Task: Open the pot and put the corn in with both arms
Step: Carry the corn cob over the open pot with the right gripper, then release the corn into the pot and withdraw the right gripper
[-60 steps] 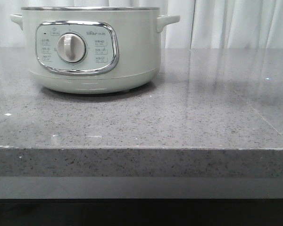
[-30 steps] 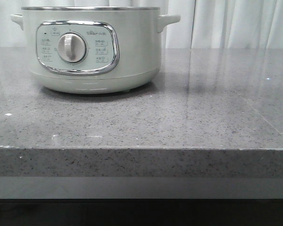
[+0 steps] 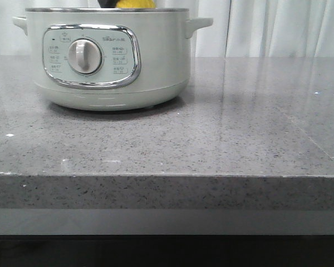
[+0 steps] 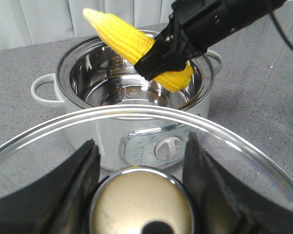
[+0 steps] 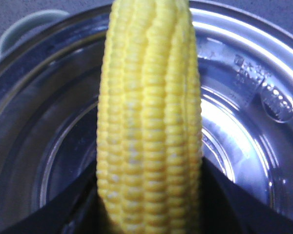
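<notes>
The pale mint-white pot stands open at the back left of the counter, with its steel inside bare. My right gripper is shut on the yellow corn and holds it tilted just above the pot's opening. In the right wrist view the corn fills the middle, between the fingers, over the pot's steel bottom. In the front view only part of the corn shows above the rim. My left gripper is shut on the round knob of the glass lid, held in front of the pot.
The grey speckled countertop stretches to the right of the pot, with its front edge near me. White curtains hang behind. The pot has small side handles.
In the front view the corn and a dark part of the right gripper have come down into sight above the pot's rim. The pot has not moved.
</notes>
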Controlling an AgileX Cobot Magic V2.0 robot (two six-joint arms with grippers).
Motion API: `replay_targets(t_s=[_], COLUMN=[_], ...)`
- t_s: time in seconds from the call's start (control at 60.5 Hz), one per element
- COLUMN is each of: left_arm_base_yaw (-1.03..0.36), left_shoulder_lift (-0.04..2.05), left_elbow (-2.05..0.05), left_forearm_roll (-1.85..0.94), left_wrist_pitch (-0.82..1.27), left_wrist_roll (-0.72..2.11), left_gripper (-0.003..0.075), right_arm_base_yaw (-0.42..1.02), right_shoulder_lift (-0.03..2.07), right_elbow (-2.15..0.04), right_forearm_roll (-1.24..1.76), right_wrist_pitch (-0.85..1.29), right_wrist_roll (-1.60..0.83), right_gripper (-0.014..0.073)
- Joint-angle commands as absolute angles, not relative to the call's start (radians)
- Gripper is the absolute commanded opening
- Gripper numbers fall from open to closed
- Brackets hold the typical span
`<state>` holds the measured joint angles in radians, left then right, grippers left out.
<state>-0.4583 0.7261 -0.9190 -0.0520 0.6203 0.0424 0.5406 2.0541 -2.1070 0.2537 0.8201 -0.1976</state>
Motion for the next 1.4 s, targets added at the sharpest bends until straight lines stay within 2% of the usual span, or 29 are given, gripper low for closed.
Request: replay_targets(t_s=[0.0, 0.132, 0.298, 0.43, 0.694, 1.025, 1.388], left_arm_base_yaw=[-0.458, -0.458, -0.458, -0.458, -0.458, -0.458, -0.458], left_shoulder_lift=[0.721, 0.721, 0.721, 0.721, 0.721, 0.721, 0.721], left_elbow=[-0.953, -0.953, -0.953, -0.953, -0.953, -0.953, -0.953], left_forearm_roll=[-0.062, -0.062, -0.062, -0.062, -0.062, -0.062, -0.062], left_wrist_pitch=[0.480, 0.480, 0.480, 0.480, 0.480, 0.480, 0.480], left_wrist_roll=[0.037, 0.037, 0.037, 0.037, 0.037, 0.037, 0.037], left_gripper=[0.0207, 0.0207, 0.0207, 0.0207, 0.0207, 0.0207, 0.0207], right_arm_base_yaw=[0.541, 0.541, 0.541, 0.541, 0.541, 0.540, 0.540], right_shoulder_lift=[2.008, 2.013, 2.013, 2.013, 1.983, 1.812, 1.476], right_elbow=[-2.144, -2.144, -2.144, -2.144, -2.144, -2.130, -1.785], right_forearm_roll=[0.235, 0.216, 0.216, 0.217, 0.237, 0.241, 0.241], right_wrist_pitch=[0.770, 0.776, 0.778, 0.778, 0.804, 0.979, 0.826], right_wrist_roll=[-0.203, -0.203, -0.203, -0.203, -0.198, -0.165, -0.165], right_gripper=[0.0290, 0.0312, 0.0430, 0.0493, 0.0489, 0.0489, 0.0489])
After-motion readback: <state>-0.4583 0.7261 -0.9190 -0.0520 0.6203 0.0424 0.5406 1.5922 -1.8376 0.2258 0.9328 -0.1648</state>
